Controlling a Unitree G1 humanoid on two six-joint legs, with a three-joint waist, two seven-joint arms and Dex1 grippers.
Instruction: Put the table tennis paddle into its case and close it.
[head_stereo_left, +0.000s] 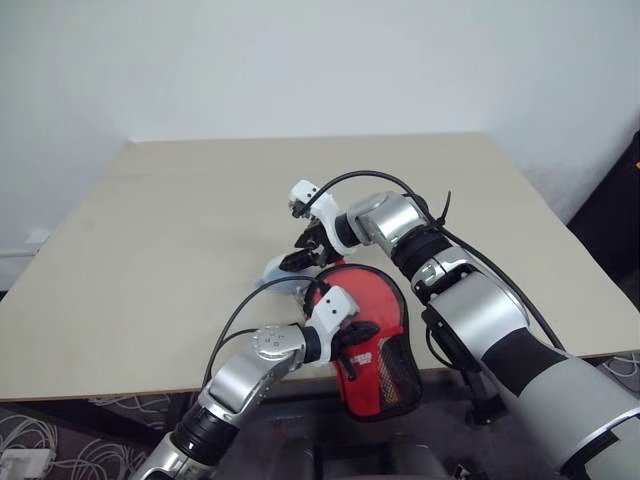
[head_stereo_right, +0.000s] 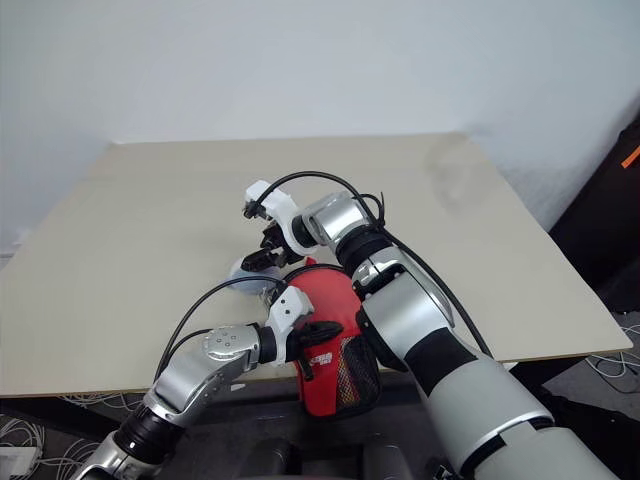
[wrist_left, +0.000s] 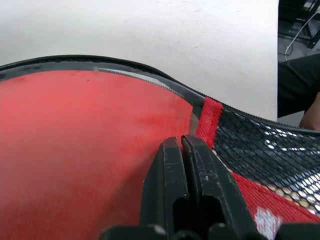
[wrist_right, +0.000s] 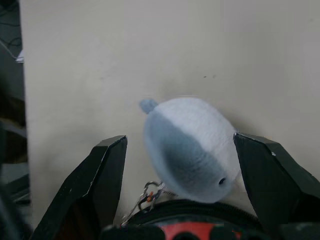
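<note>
Currently your left gripper (wrist_left: 182, 165) is pinched onto the case (head_stereo_left: 375, 345); your right gripper (wrist_right: 180, 165), jaws apart, straddles the plush keychain (wrist_right: 190, 147) beside it—risk grabbing plush, not the zip pull.

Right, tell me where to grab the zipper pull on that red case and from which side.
Probably take the small metal zipper pull by its ring, where it pokes off the case rim beside the grey-blue plush. Come from the table side, as the right gripper is aimed, its fingers open wide. The left gripper is shut on the case's red face.
</note>
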